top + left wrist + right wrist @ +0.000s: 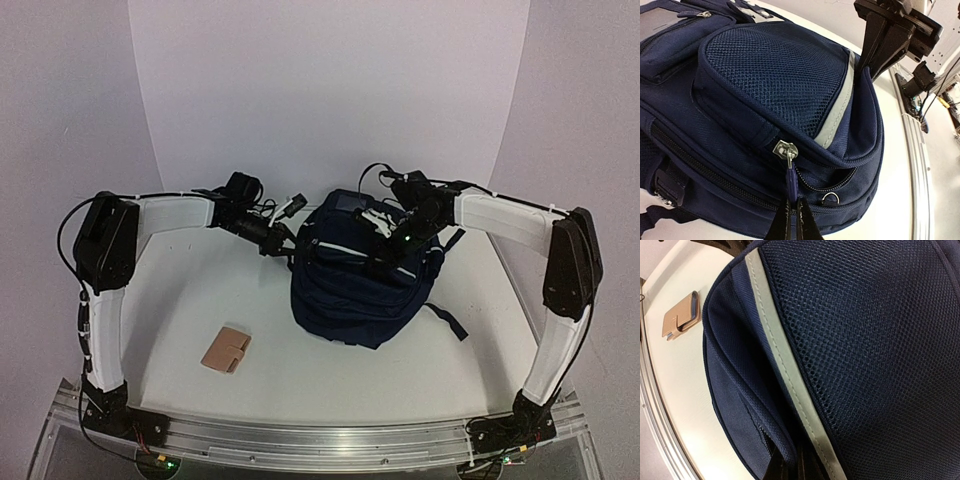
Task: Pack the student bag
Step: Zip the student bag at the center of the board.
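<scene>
Left wrist view: left claw (790,220) is clenched on the navy zipper pull (791,182) of the student bag (765,85), just below the slider (784,148). Right claw (863,62) is pinched onto the bag's mesh pocket (775,75) at its rim, beside the grey strip (837,112). I read that as the anchor hand. The bag lies mid-tabletop (200,290), slightly toward the far edge. A tan wallet (226,349) sits well apart, toward the near-left corner.

Step in hand, my read: run this zipper to open the compartment. To do it well:
- Pull along the track's curve, not straight out. The tab is thin and could slip from the tips.
- Pull low and parallel to the fabric so the slider doesn't cock and jam.
- Right claw supplies counter-tension opposite to travel, otherwise the whole bag drags across the tabletop.
- The track right of the slider looks parted, but I can't confirm it. Check direction before hauling.
- Open it wide enough for the wallet.
</scene>
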`<act>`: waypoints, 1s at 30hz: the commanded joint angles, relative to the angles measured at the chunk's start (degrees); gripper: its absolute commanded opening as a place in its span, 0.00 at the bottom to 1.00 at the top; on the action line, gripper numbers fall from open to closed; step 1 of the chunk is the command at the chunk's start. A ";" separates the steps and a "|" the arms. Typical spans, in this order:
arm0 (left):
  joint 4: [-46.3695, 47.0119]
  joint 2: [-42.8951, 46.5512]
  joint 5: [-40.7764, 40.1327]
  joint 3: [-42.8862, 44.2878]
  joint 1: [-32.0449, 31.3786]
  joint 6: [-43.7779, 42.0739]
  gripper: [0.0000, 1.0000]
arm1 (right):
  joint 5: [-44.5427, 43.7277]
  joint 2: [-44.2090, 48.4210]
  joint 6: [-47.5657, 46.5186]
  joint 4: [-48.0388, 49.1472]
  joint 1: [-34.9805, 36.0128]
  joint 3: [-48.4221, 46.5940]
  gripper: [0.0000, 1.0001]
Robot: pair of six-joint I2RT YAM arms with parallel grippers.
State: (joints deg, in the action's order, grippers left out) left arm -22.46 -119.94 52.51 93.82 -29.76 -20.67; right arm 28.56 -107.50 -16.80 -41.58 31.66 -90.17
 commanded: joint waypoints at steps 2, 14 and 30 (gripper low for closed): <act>4.03 7.01 -0.03 -3.81 -2.05 0.49 0.00 | -2.61 -3.12 1.89 -4.74 -0.79 -0.65 0.00; 4.08 1.82 -1.21 0.87 -2.02 0.89 0.03 | -2.36 -3.15 2.23 -4.76 -0.81 -0.88 0.00; -0.04 -1.75 2.09 5.63 -3.46 -0.79 0.06 | -2.13 -3.50 2.38 -4.76 -0.81 -1.40 0.00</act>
State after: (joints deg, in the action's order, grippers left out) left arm -22.65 -122.49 51.05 97.47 -31.77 -20.14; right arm 29.23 -108.55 -16.19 -42.62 31.27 -91.59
